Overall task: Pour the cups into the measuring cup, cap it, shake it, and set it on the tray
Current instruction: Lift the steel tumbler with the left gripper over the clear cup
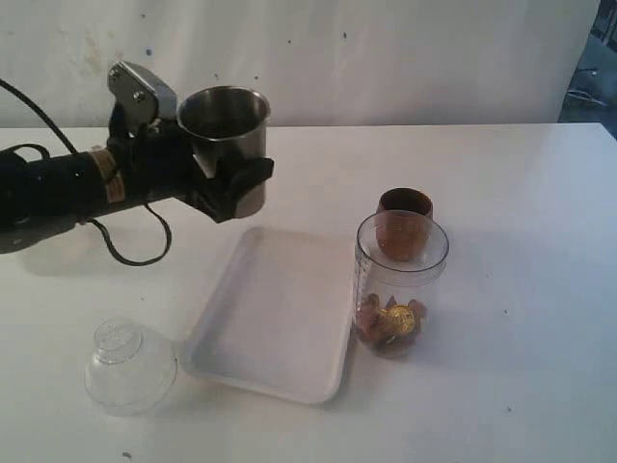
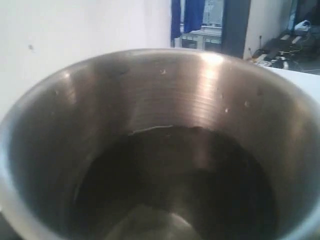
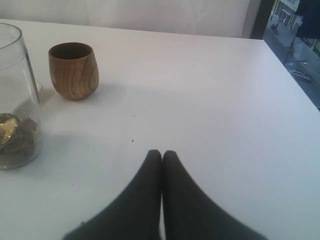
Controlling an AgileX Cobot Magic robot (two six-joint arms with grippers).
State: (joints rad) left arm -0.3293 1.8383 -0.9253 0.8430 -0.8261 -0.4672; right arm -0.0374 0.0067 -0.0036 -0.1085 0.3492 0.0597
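**Inspector:** Edges and clearance first.

**Assistant:** The counter [image 1: 521,289] meets the wall along its far edge. Its right edge shows only at the far right corner. The tray [image 1: 270,318] lies mid-counter, its long sides running from the far edge toward the near one, slightly slanted. Open counter runs from the measuring cup [image 1: 400,280] to the right edge, and again between the tray and the far edge.

**Inspector:** Where is the tumbler, and how does it sit?

**Assistant:** The steel tumbler [image 1: 225,130] is in the air over the left half of the counter, close to the far edge and well apart from the measuring cup. The left fingers [image 1: 241,183] clamp its wall from two sides. It is upright, long axis vertical, mouth up. The left wrist view looks into a dark interior, and I cannot tell what it contains.

**Inspector:** The other items?

**Assistant:** The measuring cup stands upright and uncapped just beside the tray's right long rim; I cannot tell whether they touch. Gold and brown pieces [image 1: 388,323] lie at its bottom. The wooden cup [image 1: 405,204] stands mouth up just behind it, toward the far edge, and the right wrist view shows a gap between the two. The domed lid [image 1: 128,367] sits dome up by the tray's near left corner.

**Inspector:** The right arm?

**Assistant:** The right fingers [image 3: 147,185] are pressed together with nothing between them, high over bare counter, with the wooden cup and measuring cup ahead of them.
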